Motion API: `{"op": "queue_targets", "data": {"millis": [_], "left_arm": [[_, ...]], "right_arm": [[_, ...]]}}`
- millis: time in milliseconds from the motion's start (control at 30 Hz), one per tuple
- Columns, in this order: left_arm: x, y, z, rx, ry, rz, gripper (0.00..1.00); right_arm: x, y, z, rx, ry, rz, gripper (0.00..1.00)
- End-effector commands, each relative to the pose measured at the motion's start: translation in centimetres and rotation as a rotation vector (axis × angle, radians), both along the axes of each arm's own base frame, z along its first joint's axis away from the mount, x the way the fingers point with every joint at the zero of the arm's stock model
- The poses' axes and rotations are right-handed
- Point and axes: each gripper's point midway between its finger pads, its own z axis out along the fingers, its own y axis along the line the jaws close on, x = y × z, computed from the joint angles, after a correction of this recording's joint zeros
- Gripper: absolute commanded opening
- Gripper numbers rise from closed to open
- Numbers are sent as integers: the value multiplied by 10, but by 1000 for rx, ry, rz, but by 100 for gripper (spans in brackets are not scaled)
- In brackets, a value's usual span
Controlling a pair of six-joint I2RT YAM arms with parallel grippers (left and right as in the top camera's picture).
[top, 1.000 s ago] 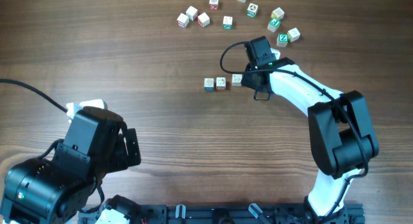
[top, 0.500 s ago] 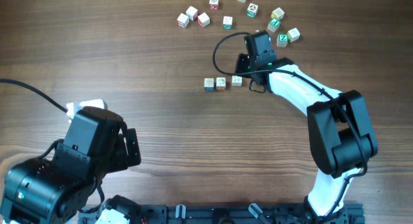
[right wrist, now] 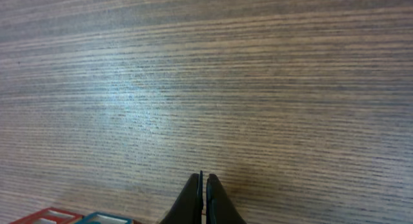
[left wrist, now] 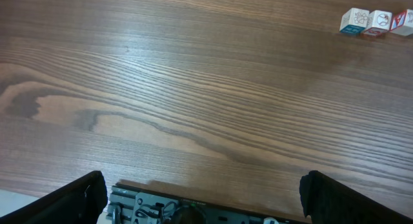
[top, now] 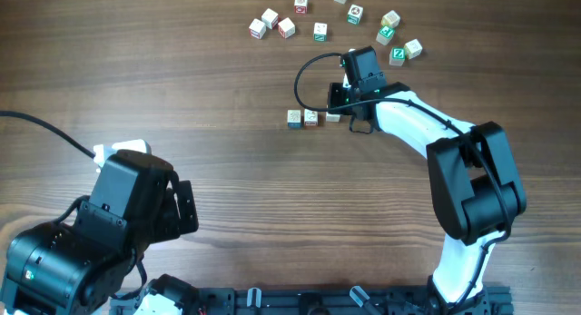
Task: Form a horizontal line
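Observation:
Three small white letter cubes lie in a left-to-right row on the wooden table: a blue-printed cube [top: 294, 119], a red-printed cube [top: 311, 118] and a mostly plain cube [top: 332, 116]. The row also shows in the left wrist view, the blue cube [left wrist: 353, 20] beside the red cube [left wrist: 377, 22], looking in contact. My right gripper [top: 339, 101] is shut and empty, its tips [right wrist: 203, 180] low over the table just behind the right end of the row. My left gripper [left wrist: 206, 197] is open and empty, far off at the front left.
Several loose letter cubes lie scattered at the back, among them a white pair [top: 263, 24], a green-printed cube [top: 355, 14] and a green Z cube [top: 398, 54]. The right arm's black cable loops above the row. Red and teal cube edges [right wrist: 64, 217] show at the right wrist view's bottom left.
My right gripper has moved left and slightly back, closing in on the right end of the row. The cubes have barely shifted. The left arm has not moved.

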Motion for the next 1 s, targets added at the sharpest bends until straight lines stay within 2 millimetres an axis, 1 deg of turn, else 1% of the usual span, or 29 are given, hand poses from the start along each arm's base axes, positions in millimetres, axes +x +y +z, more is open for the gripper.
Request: {"op": "queue_targets", "data": {"millis": [0, 100, 233, 300, 367, 467, 533, 700, 800, 900, 967], "left_arm": [[0, 1, 0, 6, 1, -6, 100], [0, 1, 0, 7, 1, -7, 100], [0, 1, 0, 6, 1, -6, 100], [0, 1, 0, 7, 1, -7, 100], [0, 1, 0, 6, 1, -6, 100], [0, 1, 0, 6, 1, -6, 100], [0, 1, 0, 6, 1, -6, 100], [0, 1, 0, 6, 1, -6, 100], [0, 1, 0, 7, 1, -7, 100], [0, 1, 0, 6, 1, -6, 100], [0, 1, 0, 6, 1, -6, 100]], "right_arm": [[-2, 6, -5, 5, 17, 34, 5], [-3, 8, -5, 15, 23, 41, 5], [1, 9, -2, 9, -6, 67, 5], [0, 12, -2, 23, 0, 84, 5], [-3, 20, -1, 40, -3, 144, 4], [-4, 21, 0, 48, -1, 148, 5], [-6, 27, 1, 66, -2, 193, 5], [-7, 27, 1, 67, 1, 197, 5], [-9, 31, 1, 79, 1, 225, 4], [-4, 29, 3, 69, -23, 212, 4], [6, 18, 5, 38, -42, 117, 4]]}}
